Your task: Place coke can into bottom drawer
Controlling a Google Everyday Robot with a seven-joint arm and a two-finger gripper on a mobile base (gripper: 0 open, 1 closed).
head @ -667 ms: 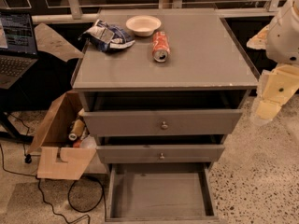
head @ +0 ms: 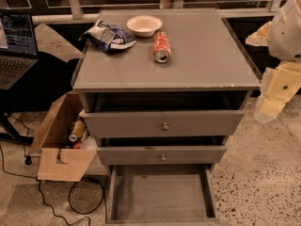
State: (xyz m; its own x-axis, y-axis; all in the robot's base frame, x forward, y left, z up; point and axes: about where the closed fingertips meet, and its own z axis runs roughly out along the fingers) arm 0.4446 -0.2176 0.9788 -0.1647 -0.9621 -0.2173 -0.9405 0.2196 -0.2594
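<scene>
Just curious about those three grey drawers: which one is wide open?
The bottom drawer, pulled out so its bare floor shows; the two knobbed drawers above barely stick out. The gripper hangs right of the cabinet.

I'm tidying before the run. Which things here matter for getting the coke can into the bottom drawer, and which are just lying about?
For the job: coke can, on its side on the cabinet top; bottom drawer, pulled open; gripper, beside the cabinet, at the picture's right.

Lying about: chip bag; white bowl; laptop; cardboard box on the floor.
</scene>
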